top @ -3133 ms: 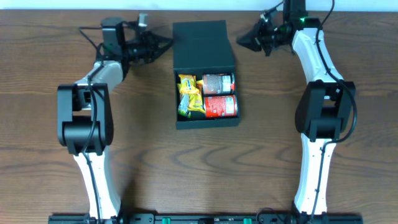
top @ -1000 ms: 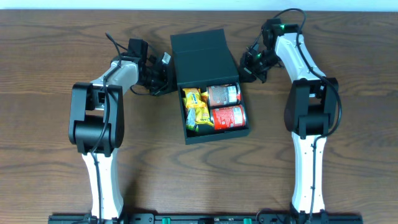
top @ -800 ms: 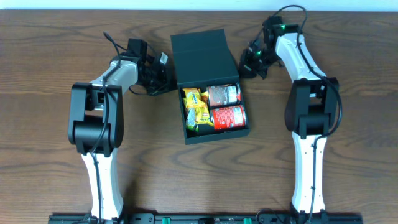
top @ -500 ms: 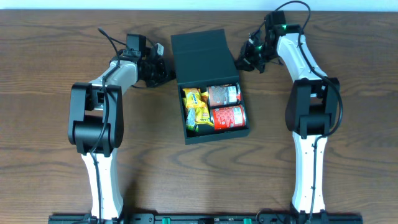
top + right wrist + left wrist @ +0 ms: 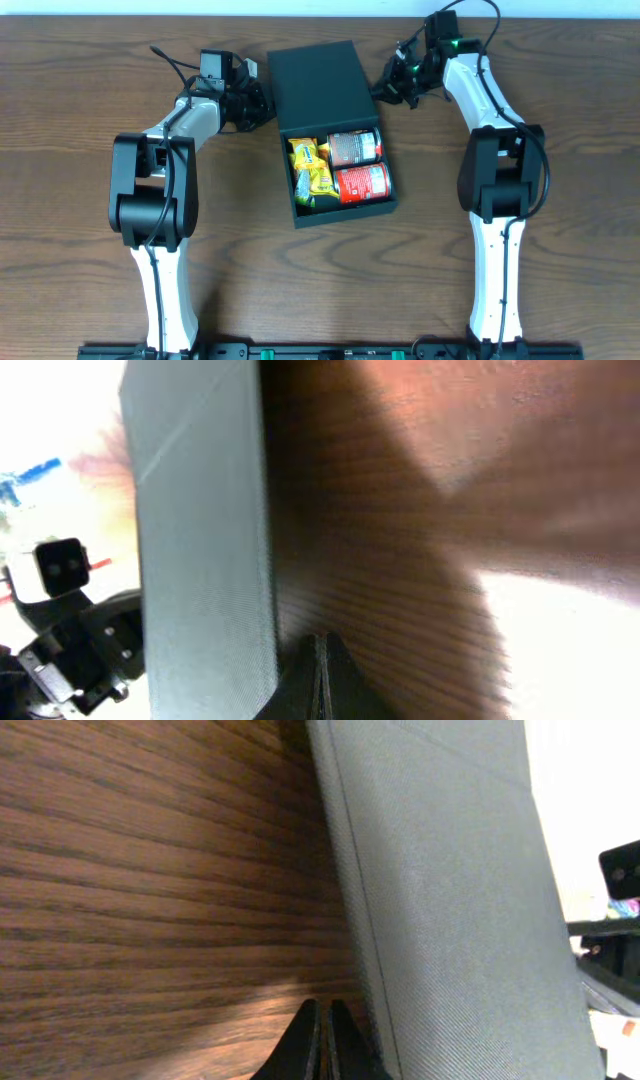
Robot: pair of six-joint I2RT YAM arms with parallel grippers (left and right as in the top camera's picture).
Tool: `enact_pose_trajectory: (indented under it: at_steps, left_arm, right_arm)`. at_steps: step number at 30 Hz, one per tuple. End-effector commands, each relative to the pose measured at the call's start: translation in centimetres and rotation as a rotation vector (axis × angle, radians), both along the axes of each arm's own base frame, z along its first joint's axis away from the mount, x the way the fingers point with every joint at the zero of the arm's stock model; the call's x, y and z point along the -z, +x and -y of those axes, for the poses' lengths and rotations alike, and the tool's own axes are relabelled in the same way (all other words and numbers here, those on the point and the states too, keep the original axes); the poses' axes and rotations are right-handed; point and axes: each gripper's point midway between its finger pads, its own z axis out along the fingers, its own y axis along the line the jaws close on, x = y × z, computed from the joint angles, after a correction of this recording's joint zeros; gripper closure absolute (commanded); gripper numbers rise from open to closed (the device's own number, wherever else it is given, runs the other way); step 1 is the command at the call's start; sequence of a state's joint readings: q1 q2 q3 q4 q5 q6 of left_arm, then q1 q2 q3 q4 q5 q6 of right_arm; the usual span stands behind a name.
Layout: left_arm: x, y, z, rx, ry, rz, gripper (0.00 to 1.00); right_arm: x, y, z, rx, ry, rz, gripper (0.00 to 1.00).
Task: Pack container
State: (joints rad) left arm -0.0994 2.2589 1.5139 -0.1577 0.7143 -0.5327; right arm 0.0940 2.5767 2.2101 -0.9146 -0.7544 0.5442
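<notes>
The dark container (image 5: 318, 82) lies at the table's middle back, its flap lid open toward the far edge. Inside are two red cans (image 5: 356, 166) and yellow snack packets (image 5: 310, 170). My left gripper (image 5: 262, 102) is shut and empty, its tips at the lid's left edge; the left wrist view shows the shut fingers (image 5: 321, 1038) beside the lid's side wall (image 5: 440, 890). My right gripper (image 5: 383, 84) is shut and empty at the lid's right edge; the right wrist view shows its fingers (image 5: 319, 675) next to the lid wall (image 5: 205, 540).
The wooden table (image 5: 90, 280) stretches wide on both sides and in front of the container. Both arm bases stand at the front edge. Cables hang near each wrist at the back.
Both grippers moved toward the back along the lid's two sides. The container shifted slightly back and turned a little.
</notes>
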Motion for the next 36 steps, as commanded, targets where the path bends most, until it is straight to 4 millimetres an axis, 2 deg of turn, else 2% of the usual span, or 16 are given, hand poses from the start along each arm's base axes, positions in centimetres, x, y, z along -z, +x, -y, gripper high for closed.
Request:
enact_pose_trajectory:
  at_steps: [1,4,10,13,18,22,26,32,36]
  left_arm:
    - [0.0,-0.2,0.6,-0.003,-0.024,-0.019,0.94]
    - [-0.2,0.1,0.6,-0.005,-0.027,-0.007,0.94]
    - [-0.8,0.8,0.9,-0.026,-0.059,0.008,0.94]
    - [-1.3,1.0,1.1,-0.029,-0.085,0.017,0.94]
    - [-1.8,1.2,1.4,-0.033,-0.113,0.016,0.94]
    - [-2.4,1.3,1.4,-0.034,-0.115,0.028,0.94]
    - [-4.5,1.9,1.4,-0.033,-0.119,0.083,0.94]
    - [-7.7,2.6,0.7,-0.071,-0.082,0.159,0.94]
    - [-9.2,2.8,0.4,-0.086,-0.07,0.191,0.94]
  right_arm:
    - [1.7,-1.5,-0.1,-0.032,-0.097,-0.042,0.98]
    - [1.7,-1.8,-0.3,-0.048,-0.088,-0.044,0.98]
    - [-1.4,0.0,-3.9,-0.07,0.122,0.05,0.98]
    - [-1.7,0.2,-5.0,-0.078,0.133,0.066,0.98]
    - [-2.3,0.5,-5.7,-0.097,0.159,0.106,0.98]
    - [-4.5,1.4,-5.9,-0.135,0.274,0.186,0.99]
    - [-5.7,1.5,-5.8,-0.155,0.334,0.209,0.98]
    - [-7.8,1.2,-6.7,-0.226,0.44,0.271,0.98]
    - [-8.1,1.0,-6.9,-0.238,0.45,0.281,0.98]
